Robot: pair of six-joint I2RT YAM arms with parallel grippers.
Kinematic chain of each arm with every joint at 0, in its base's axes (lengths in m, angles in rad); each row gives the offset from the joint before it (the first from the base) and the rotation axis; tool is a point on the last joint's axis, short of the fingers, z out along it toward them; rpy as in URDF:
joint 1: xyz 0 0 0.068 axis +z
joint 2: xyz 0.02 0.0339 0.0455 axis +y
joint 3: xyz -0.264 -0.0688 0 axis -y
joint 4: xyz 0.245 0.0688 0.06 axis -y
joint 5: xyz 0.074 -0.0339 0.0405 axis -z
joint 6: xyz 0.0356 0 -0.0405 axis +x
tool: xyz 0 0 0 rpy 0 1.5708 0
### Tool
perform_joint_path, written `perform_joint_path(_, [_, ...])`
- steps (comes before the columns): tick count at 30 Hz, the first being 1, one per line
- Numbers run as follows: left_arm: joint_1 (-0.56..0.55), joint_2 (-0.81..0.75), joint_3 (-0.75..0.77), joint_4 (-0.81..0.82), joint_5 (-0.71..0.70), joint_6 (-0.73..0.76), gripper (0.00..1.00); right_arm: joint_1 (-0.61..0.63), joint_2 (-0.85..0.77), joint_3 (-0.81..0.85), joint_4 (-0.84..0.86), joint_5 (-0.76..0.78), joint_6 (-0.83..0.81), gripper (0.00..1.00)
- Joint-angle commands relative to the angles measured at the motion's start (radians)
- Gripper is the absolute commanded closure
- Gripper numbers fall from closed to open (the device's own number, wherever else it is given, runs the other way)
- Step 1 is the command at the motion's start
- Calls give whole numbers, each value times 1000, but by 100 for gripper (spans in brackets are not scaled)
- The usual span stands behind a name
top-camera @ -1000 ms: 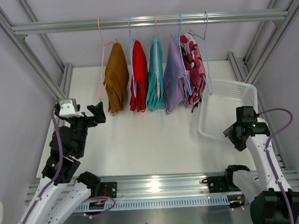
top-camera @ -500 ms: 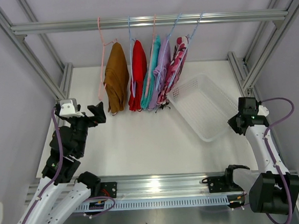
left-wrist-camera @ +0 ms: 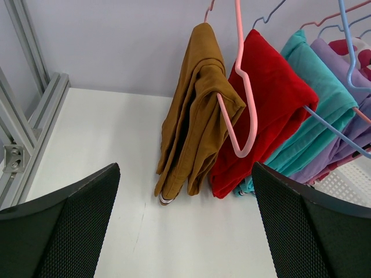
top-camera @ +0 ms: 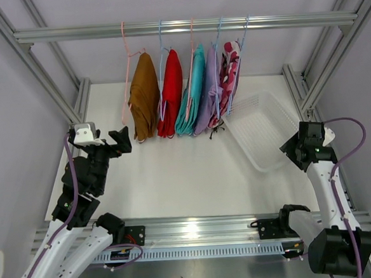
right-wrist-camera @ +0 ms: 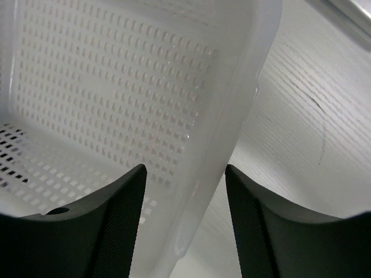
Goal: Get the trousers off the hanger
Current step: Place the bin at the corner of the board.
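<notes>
Left gripper [left-wrist-camera: 184, 174] spread wide, empty; trousers [left-wrist-camera: 264, 104] hang ahead of it, apart. Right gripper [right-wrist-camera: 185, 171] clamped on basket [right-wrist-camera: 116, 87] wall; trousers beyond the basket's far end.

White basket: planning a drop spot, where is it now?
Top view: the white basket sits at right, beside the camouflage trousers, its rim between the right gripper's jaws.

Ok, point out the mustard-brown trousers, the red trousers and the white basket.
mustard-brown trousers [top-camera: 144, 94], top external view, middle of the hanging cloth.
red trousers [left-wrist-camera: 272, 110], left wrist view, broad front of the cloth.
white basket [right-wrist-camera: 116, 87], right wrist view, perforated inner wall.
</notes>
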Motion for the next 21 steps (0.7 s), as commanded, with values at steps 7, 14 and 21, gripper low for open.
perform_joint_path(7, [-9, 2, 28, 15, 35, 10, 1, 7, -20, -29, 60, -91, -10, 62])
perform_joint_path(14, [-13, 2, 25, 16, 36, 13, 1, 39, 38, -75, 110, -112, 22, 62])
perform_joint_path(21, [-13, 2, 28, 16, 44, 13, 0, 69, 9, -5, 134, -128, -30, 52])
